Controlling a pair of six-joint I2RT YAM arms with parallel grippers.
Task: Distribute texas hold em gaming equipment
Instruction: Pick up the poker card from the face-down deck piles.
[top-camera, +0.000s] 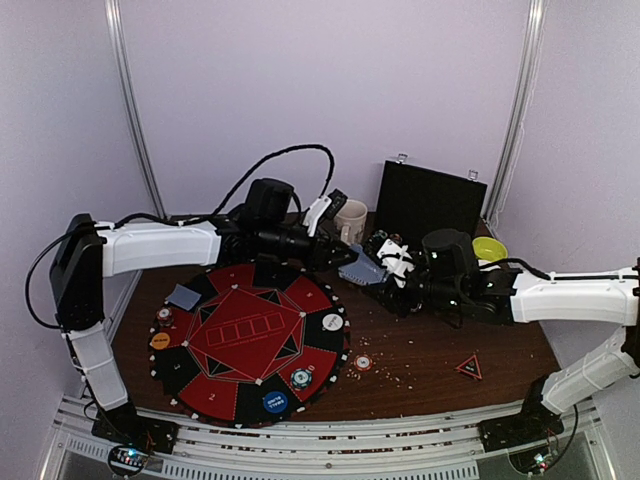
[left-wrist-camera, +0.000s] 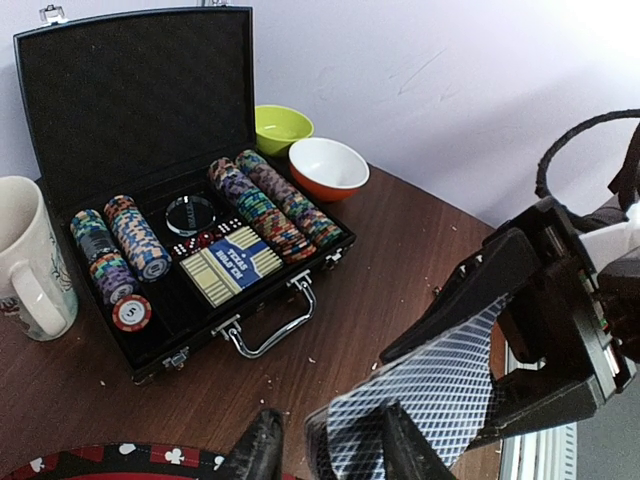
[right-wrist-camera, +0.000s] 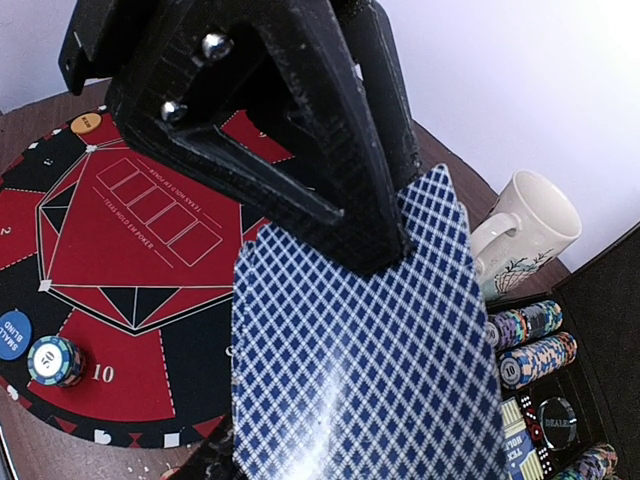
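Left wrist view: left fingers (left-wrist-camera: 262, 448) straddle the lower edge of the blue-backed card (left-wrist-camera: 430, 400), pinch impossible to confirm. Just beyond, right fingers (left-wrist-camera: 480, 285) are clamped on its upper end, above the surface (left-wrist-camera: 400, 250). Light, slick, bendy by the look, so best pinched flat across both faces.

Cream mug (left-wrist-camera: 30, 255), green bowl (left-wrist-camera: 282, 127) and orange bowl (left-wrist-camera: 328, 167) stand on brown table (left-wrist-camera: 400, 260).
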